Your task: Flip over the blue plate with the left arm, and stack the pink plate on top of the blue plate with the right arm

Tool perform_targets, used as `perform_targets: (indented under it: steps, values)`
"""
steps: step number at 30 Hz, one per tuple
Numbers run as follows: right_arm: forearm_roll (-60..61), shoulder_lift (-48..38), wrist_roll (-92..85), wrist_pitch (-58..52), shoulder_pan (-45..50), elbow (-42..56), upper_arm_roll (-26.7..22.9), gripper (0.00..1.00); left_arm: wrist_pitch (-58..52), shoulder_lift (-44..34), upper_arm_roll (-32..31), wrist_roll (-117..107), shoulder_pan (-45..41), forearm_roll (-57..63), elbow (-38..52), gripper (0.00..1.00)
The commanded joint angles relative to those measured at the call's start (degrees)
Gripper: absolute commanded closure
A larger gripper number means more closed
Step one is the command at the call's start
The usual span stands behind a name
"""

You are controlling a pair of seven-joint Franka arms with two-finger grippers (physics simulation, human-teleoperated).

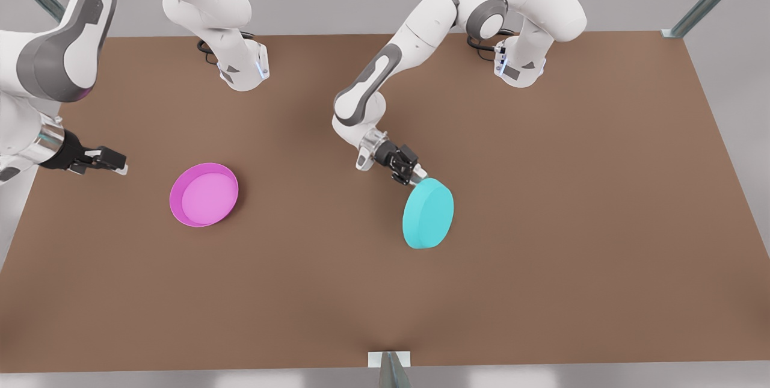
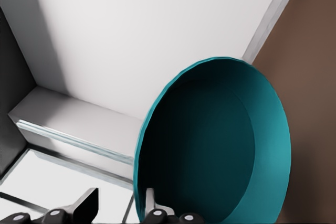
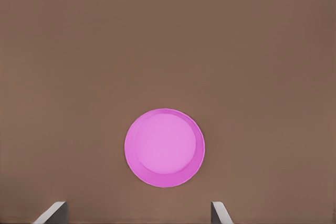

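Left tool (image 1: 416, 178) pinches the rim of the blue plate (image 1: 428, 213), one finger (image 2: 152, 205) inside the bowl and its partner outside the wall. Plate is tipped well up on edge, plain base turned toward the front camera, hollow side facing back toward the arm; the left wrist view looks straight into that dark teal hollow. Whether the low edge touches the worktop (image 1: 541, 225) cannot be told. Plate sits right of centre in the front view.

Step in hand, as judged: mid-flip, not yet laid rim-down. To finish well, carry the roll on past vertical so the open face comes down, lower until the rim seats flat, and only then release; letting go early risks the plate rolling or dropping back upright. The bite on the rim is shallow, so a slow wrist turn seems wise.

Pink plate (image 1: 204, 195) lies flat and upright on the worktop, well apart from the blue one, toward the front view's left. Right tool (image 1: 117, 162) hovers near it at that side, fingers (image 3: 52, 213) spread, holding nothing, waiting. Right wrist view has the pink plate framed between the fingertips.
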Motion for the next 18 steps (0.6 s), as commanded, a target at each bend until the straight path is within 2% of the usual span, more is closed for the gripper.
perform_targets:
  steps: [1, 5, 8, 11, 12, 15, 18]
  values:
    - [-0.02, 0.0, 0.0, 0.0, -0.04, 0.0, 0.0, 0.0, 0.03, 0.0, -0.21, 0.03, 0.0, -0.32, 0.01, 0.0]
    - [0.42, 1.23, -1.5, 0.09, 0.31, 0.35, 0.09, 0.0, -2.16, -0.09, -2.67, 0.03, 0.0, -2.16, 2.38, 0.0]
    - [-0.72, 2.29, -1.5, 1.76, 1.02, -0.53, 0.17, 0.0, -4.19, 0.0, -9.35, -0.32, 0.0, -13.15, 13.71, 0.0]
    - [-1.25, 3.43, -2.46, 3.25, 1.02, -2.55, 0.17, 0.0, -5.68, -1.76, -12.17, -0.32, 0.09, -24.92, 23.47, 0.0]
    - [0.16, 2.82, -2.81, 4.92, 0.67, -5.44, 0.26, 0.0, -4.63, -3.95, -11.64, 0.47, 1.84, -31.07, 24.62, 0.0]
    - [6.12, -1.32, -5.54, 14.5, -0.92, -19.59, -0.17, 0.0, 2.05, -12.74, -11.46, 10.66, 15.55, -51.47, 24.53, 0.0]
    - [13.52, -0.44, -18.98, 25.21, -3.38, -27.15, -3.34, 0.0, 1.79, -17.84, -11.38, 24.98, 29.78, -64.48, 24.09, 0.0]
